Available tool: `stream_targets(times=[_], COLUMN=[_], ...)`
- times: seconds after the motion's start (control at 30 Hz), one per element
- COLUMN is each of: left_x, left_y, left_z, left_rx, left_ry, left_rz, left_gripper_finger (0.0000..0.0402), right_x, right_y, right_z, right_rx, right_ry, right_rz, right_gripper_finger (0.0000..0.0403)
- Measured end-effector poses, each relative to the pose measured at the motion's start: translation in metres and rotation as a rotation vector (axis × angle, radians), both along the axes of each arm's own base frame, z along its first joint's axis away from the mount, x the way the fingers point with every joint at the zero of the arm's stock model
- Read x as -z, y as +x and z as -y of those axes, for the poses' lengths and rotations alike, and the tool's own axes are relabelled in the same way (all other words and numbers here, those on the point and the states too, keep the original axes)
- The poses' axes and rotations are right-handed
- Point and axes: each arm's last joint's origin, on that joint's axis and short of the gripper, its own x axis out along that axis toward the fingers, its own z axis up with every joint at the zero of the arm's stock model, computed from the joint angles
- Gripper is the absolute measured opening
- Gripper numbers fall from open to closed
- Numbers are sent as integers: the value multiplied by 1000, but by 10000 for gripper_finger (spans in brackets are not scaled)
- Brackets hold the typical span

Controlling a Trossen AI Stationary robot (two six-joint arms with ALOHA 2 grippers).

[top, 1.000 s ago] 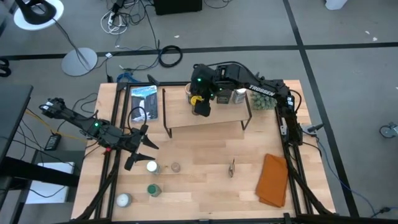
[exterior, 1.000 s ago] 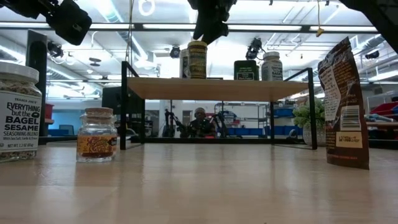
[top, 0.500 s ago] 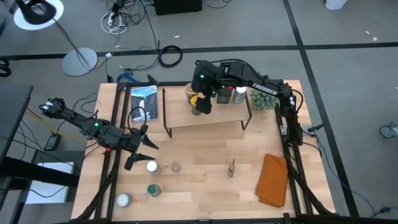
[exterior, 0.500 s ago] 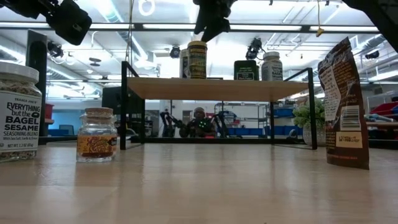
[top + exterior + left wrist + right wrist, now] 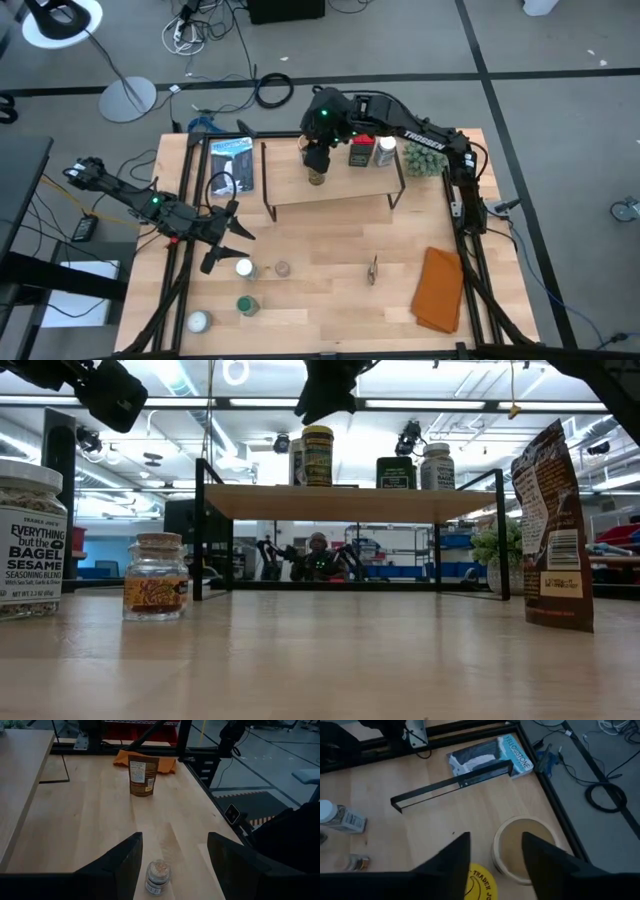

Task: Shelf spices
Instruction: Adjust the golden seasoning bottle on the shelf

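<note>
The shelf (image 5: 330, 188) stands at the table's far side, its pale plank (image 5: 340, 502) on thin black legs. On it stand several spices: a yellow-lidded green jar (image 5: 318, 455), a tan-lidded jar (image 5: 522, 847), a dark tin (image 5: 396, 472) and a white-lidded jar (image 5: 437, 465). My right gripper (image 5: 495, 865) hovers open above the yellow lid (image 5: 480, 882), touching nothing. My left gripper (image 5: 175, 865) waits open at the table's left, above a small jar (image 5: 157, 877). More spices stand on the table: a sesame jar (image 5: 30, 540) and an amber jar (image 5: 156, 577).
A brown pouch (image 5: 373, 268) stands mid-table and an orange-brown cloth (image 5: 438, 290) lies near the right edge. A green plant (image 5: 423, 157) sits right of the shelf, a book (image 5: 231, 165) left of it. Loose jars (image 5: 243, 267) cluster at the near left.
My right gripper has risen off the top of the yellow-lidded jar and drifted toward the table's left. It has also tipped. The jar stays upright on the shelf where it was.
</note>
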Motion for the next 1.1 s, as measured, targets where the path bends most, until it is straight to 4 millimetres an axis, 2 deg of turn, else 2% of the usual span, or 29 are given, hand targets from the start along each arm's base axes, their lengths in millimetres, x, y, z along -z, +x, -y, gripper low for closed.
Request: stream_targets(times=[0.2, 0.37, 0.7, 1.1], left_x=[0, 0, 0, 0], left_y=[0, 0, 0, 0], left_z=[0, 0, 0, 0], left_rx=[5, 5, 6, 5], left_ry=[14, 16, 16, 18], left_rz=[5, 5, 5, 1], left_gripper_finger=[229, 229, 229, 229], right_x=[12, 21, 23, 23], right_y=[5, 10, 7, 5], right_z=[3, 6, 23, 29], right_rx=[-14, -26, 50, 62], right_ry=[-11, -30, -57, -51], right_rz=[-21, -16, -8, -8], right_gripper_finger=[66, 10, 4, 2])
